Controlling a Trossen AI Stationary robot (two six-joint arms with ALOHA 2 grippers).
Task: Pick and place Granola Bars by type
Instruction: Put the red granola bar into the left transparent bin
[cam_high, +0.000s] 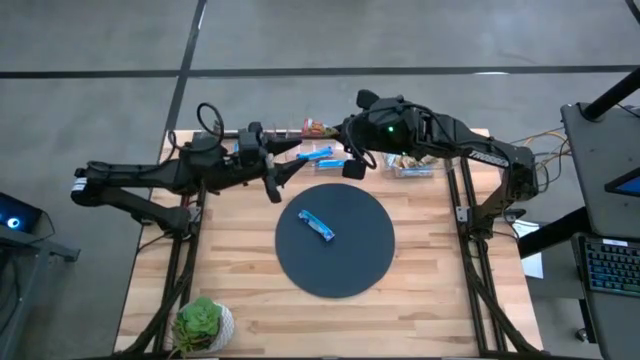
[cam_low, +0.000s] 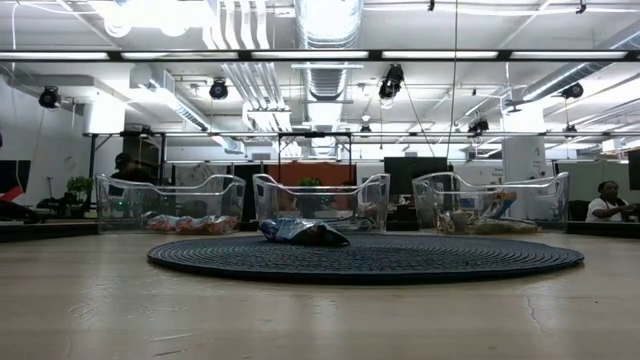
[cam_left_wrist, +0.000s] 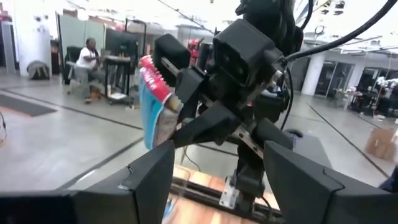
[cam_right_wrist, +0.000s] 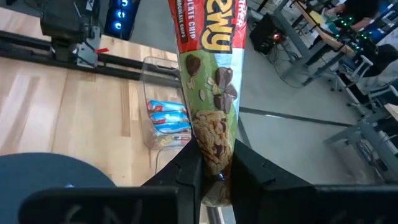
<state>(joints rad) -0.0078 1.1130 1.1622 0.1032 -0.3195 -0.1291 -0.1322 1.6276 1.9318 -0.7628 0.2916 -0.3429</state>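
1. The right gripper (cam_right_wrist: 214, 171) is clamped on the lower end of a chocolate-chip granola bar (cam_right_wrist: 214, 87) with a green, red and tan wrapper; the bar stands up between the two dark fingers (cam_right_wrist: 186, 168)
2. In the high view the right gripper (cam_high: 352, 160) hangs over the far edge of the table, near the middle clear bin (cam_high: 322, 155), which holds blue bars (cam_right_wrist: 166, 118)
3. The left gripper (cam_high: 277, 185) sits just beside it, beyond the far rim of the dark round mat (cam_high: 335, 238), with its fingers (cam_left_wrist: 149, 180) spread apart and nothing between them
4. The left wrist view shows the right arm close ahead, gripping what seems to be a blue-and-red wrapper (cam_left_wrist: 151, 106), though the angle makes the print hard to read
5. One blue granola bar (cam_high: 317, 226) lies alone on the mat, left of its centre
6. Three clear bins stand along the far edge: the left one (cam_low: 168, 203) holds blue-and-red bars, the right one (cam_low: 490, 203) holds tan bars
7. A potted succulent (cam_high: 203, 322) sits at the near left corner of the wooden table (cam_high: 440, 290)
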